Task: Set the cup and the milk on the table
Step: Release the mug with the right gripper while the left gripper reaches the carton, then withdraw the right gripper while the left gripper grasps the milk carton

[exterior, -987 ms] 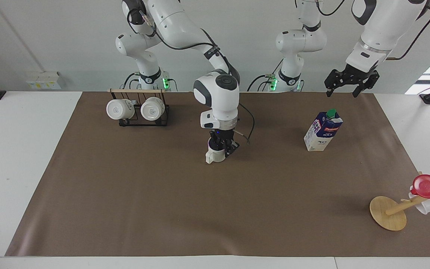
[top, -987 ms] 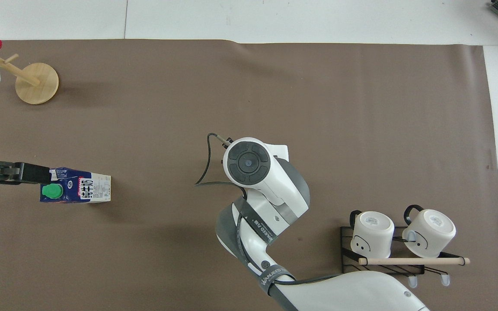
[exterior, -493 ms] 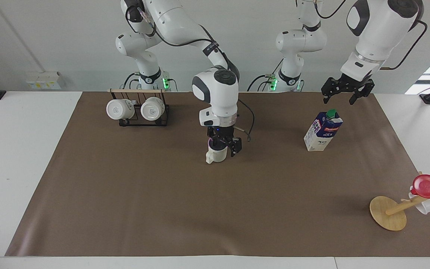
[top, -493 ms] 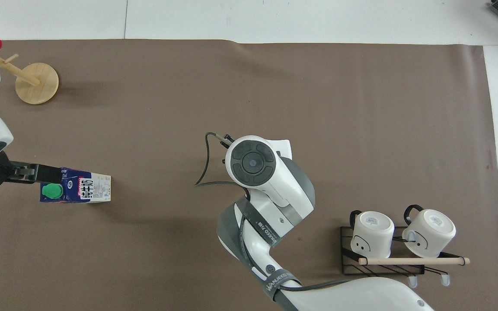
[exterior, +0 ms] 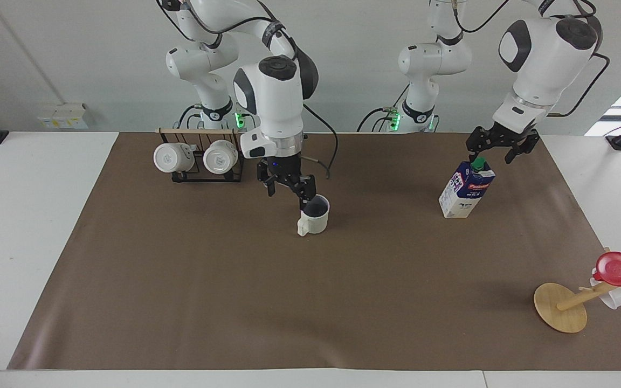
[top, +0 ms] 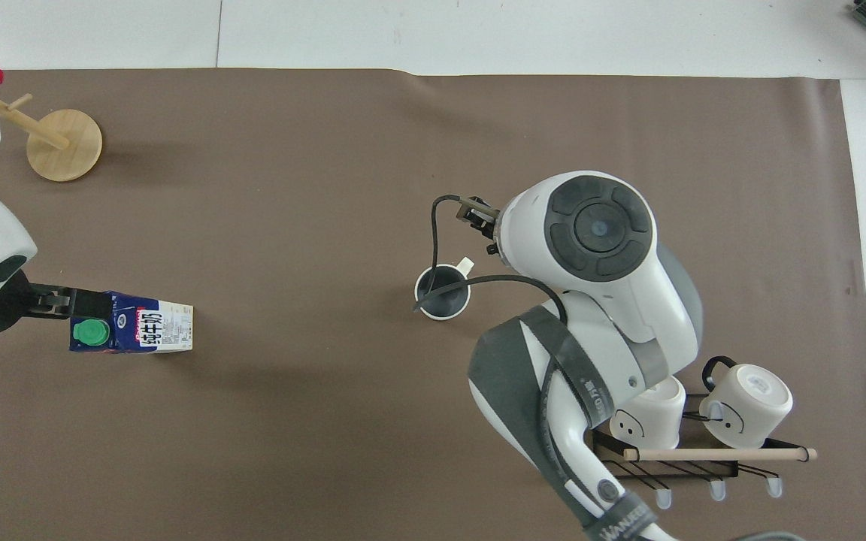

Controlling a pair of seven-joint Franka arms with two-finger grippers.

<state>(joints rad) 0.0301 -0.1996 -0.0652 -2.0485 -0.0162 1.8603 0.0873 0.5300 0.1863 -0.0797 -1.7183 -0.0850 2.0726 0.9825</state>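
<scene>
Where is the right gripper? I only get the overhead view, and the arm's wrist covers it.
Observer: In the facing view the right gripper hangs open just above the cup, a little toward the right arm's end, fingers clear of it.
Operator: Is the cup down on the table?
Observer: Yes, it stands upright on the table, with nothing holding it.
Operator: And the left gripper, is it on the milk?
Observer: The left gripper is open over the cap of the milk, which stands on the table. I cannot tell whether a finger touches the cap.
</scene>
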